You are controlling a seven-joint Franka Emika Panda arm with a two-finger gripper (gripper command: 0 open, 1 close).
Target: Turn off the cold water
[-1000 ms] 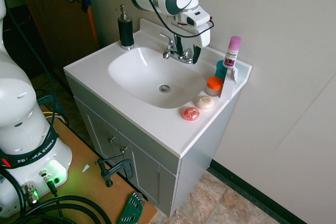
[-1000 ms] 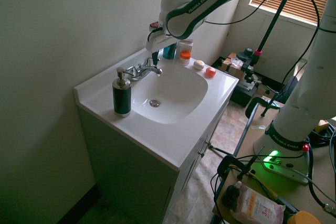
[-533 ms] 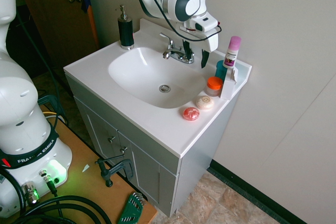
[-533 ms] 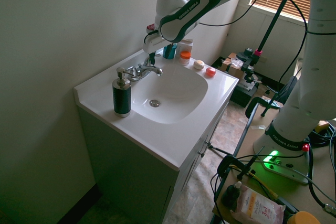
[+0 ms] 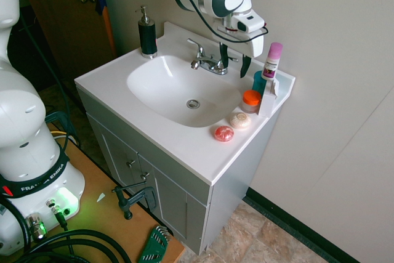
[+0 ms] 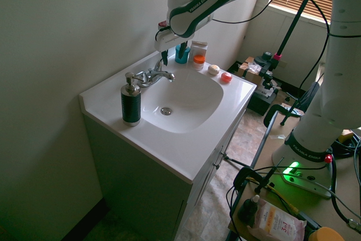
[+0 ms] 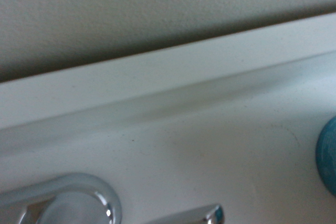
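The arm reaches in over the back of the sink (image 5: pixel 159 104), its claw (image 5: pixel 234 61) pointing down, fingers apart, between the chrome tap (image 5: pixel 207 61) and a teal cup (image 5: pixel 259 82). Nothing is held. The tap sits at the basin's rear edge, beside a black soap pump (image 5: pixel 146 34).

Cream walls (image 5: pixel 345 41), a wooden door (image 5: pixel 61 10), stone-tile floor (image 5: pixel 258 238).
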